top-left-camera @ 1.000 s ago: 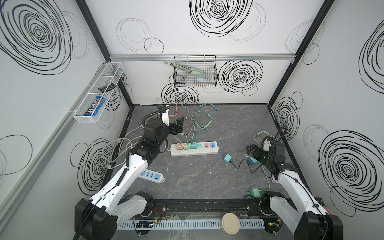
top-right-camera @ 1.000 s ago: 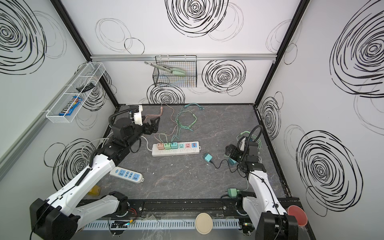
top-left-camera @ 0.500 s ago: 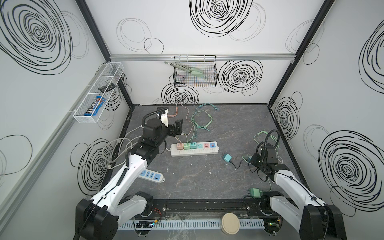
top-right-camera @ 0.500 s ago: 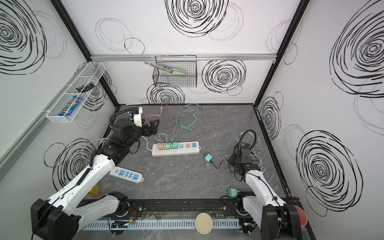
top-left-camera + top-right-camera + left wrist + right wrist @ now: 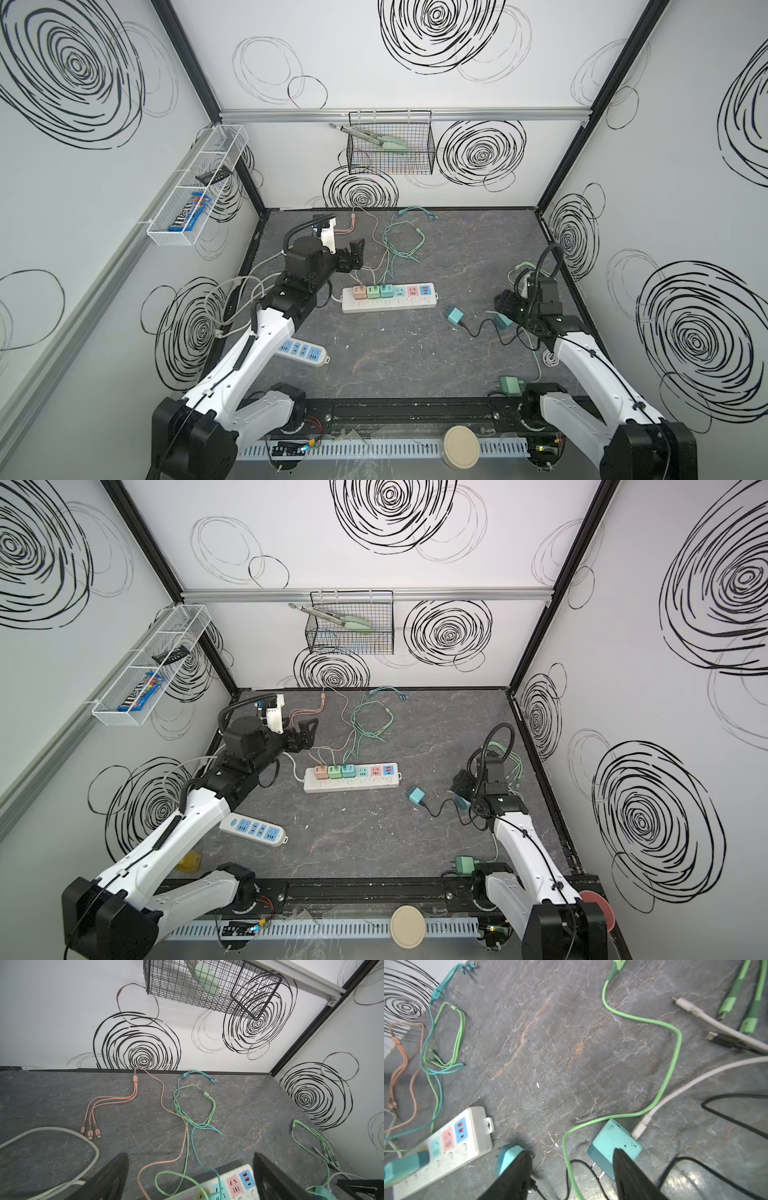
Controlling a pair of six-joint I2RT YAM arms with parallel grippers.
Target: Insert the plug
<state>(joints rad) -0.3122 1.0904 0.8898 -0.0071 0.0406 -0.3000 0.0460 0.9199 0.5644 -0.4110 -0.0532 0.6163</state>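
Hovering low with the right gripper (image 5: 571, 1180) spread wide and gripping nothing; judging this as the reach-and-grasp step, with nothing lifted yet. Finding the teal plug (image 5: 610, 1142) lying flat just ahead of the jaws, partly hidden behind one finger: a smooth, rounded plastic cube, speckled with dark scuffs, showing two flat metal prongs pointing back toward the wrist and taking a white cable (image 5: 695, 1082) at its far corner. Seeing a second teal plug (image 5: 506, 1157) peeking past the opposite finger, trailing a thin black cord (image 5: 583, 1161). Probably needing next to centre the jaws on the cube's flat sides, close, lift and turn the prongs downward. Watching a springy green cable (image 5: 680, 1043) running between the fingers, likely to snag. Spotting, farther beyond the jaws and off to one side, the long white power strip (image 5: 446, 1142), matte plastic, showing pale-blue and pink socket faces free. Resting all this on a grey, veined, stone-look table (image 5: 550, 1043). Holding the left gripper (image 5: 191, 1180) farthest off, past the strip, likewise gaping wide and empty.
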